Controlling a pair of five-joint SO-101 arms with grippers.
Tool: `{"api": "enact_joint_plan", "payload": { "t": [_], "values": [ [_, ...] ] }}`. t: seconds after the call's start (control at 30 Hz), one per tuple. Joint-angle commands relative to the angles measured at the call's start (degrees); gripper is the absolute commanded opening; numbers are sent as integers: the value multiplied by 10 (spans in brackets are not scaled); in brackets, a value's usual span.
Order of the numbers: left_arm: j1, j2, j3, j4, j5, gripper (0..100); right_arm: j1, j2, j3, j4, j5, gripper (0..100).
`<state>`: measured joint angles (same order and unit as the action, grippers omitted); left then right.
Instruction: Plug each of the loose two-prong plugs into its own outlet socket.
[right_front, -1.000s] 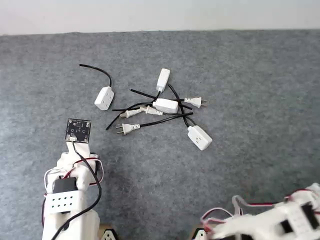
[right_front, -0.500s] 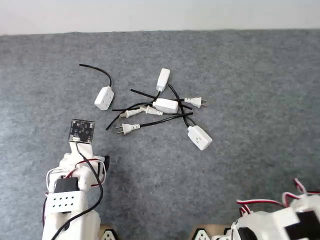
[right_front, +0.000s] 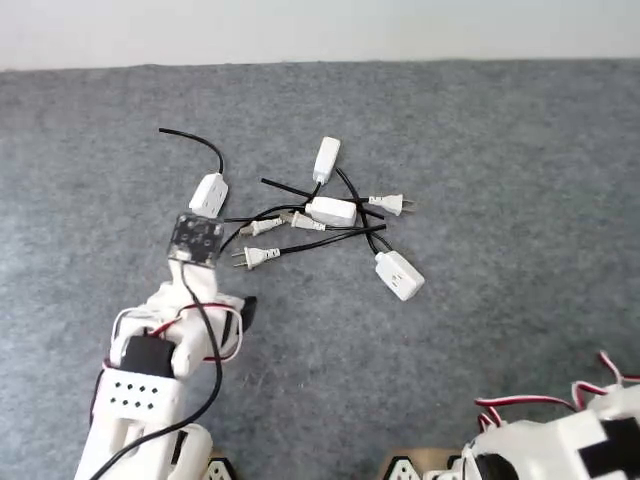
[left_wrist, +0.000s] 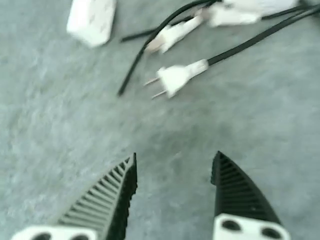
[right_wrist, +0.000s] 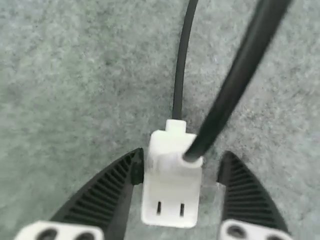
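Left wrist view puts the left gripper (left_wrist: 175, 156) partly open, holding nothing, above the carpet (left_wrist: 60, 140). Just ahead lies a plug (left_wrist: 176, 77), its long axis slanted across the opening, prongs turned partly back toward the gripper, cord trailing away; the left arm looks nearer it. The right gripper (right_wrist: 182, 154), open too, frames a socket block (right_wrist: 170, 197) without gripping it, slots unfilled.

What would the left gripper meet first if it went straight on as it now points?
Probably the white two-prong plug lying ahead of the left gripper, its prongs facing it; depth is unclear.
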<state>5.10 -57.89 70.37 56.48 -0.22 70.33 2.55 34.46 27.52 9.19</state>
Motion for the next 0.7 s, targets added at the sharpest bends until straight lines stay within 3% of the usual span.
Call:
{"api": "enact_joint_plan", "payload": {
  "t": [0.0, 0.27, 0.47, 0.67],
  "values": [
    [61, -4, -83, 41, 18, 234, -12, -60, -83, 130, 9, 308],
    [146, 213, -257, 45, 88, 235, -12, -96, -153, 252, -11, 294],
    [207, 408, -380, 18, 101, 234, -11, -97, -160, 253, -44, 58],
    [288, 548, -444, -80, 98, 233, -16, -86, -126, 226, -33, 58]
  ]
}}
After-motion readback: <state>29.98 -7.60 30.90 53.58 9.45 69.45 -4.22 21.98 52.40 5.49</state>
